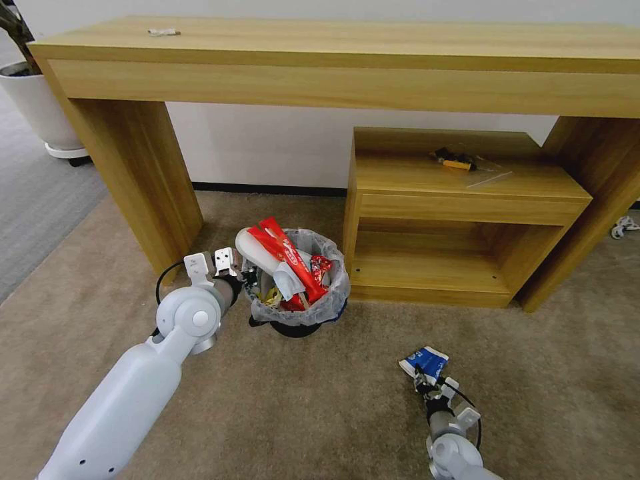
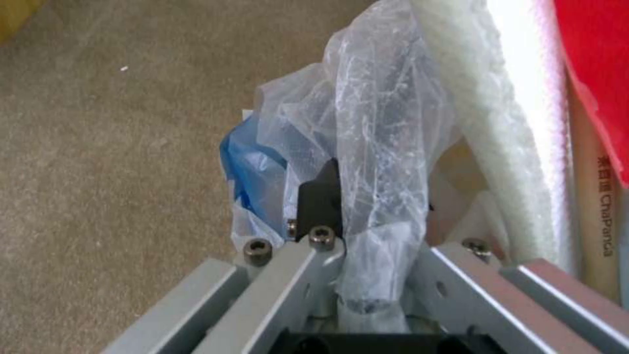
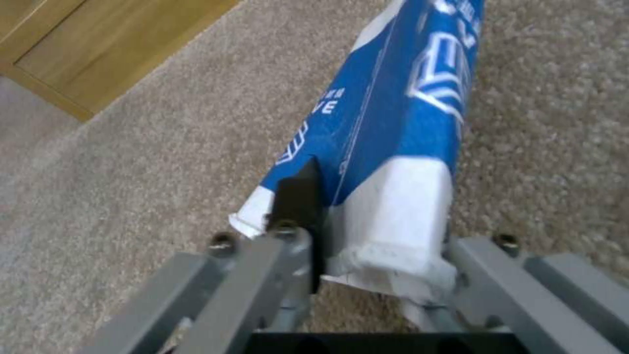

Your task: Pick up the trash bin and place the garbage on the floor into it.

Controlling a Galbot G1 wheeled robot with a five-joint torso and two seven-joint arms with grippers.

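Beige short-pile carpet [image 1: 320,400] is your working surface, in front of a long wooden desk [image 1: 347,60] with a low wooden shelf unit [image 1: 460,220] beneath it.

**Bin.** The small round black trash bin lined with crinkled translucent plastic [image 1: 298,283] sits just left of the shelf unit, whether lifted or resting on the carpet you cannot tell. It already holds a white slipper [image 1: 267,257], long red wrappers [image 1: 287,253] and other litter. Your left gripper [image 1: 248,275] is at the bin's left rim; in the left wrist view its jaws are pinched on the bag-covered rim [image 2: 367,162], one black fingertip [image 2: 321,196] pressed against the plastic beside a blue fold.

**Garbage in hand.** Your right gripper [image 1: 421,382] is low over the carpet, to the right of the bin and nearer the robot. Its jaws are clamped on the white end of a flattened blue-and-white carton [image 3: 393,147]. The carton's long axis runs straight out from the gripper, away from the wrist.

**Governing relation.** From the right gripper, the bin opening lies to the left and farther forward, well apart. In my judgement, delivery calls for carrying the carton leftward and above rim height. The protruding slipper and wrappers crowd the opening, so the carton could catch on them.
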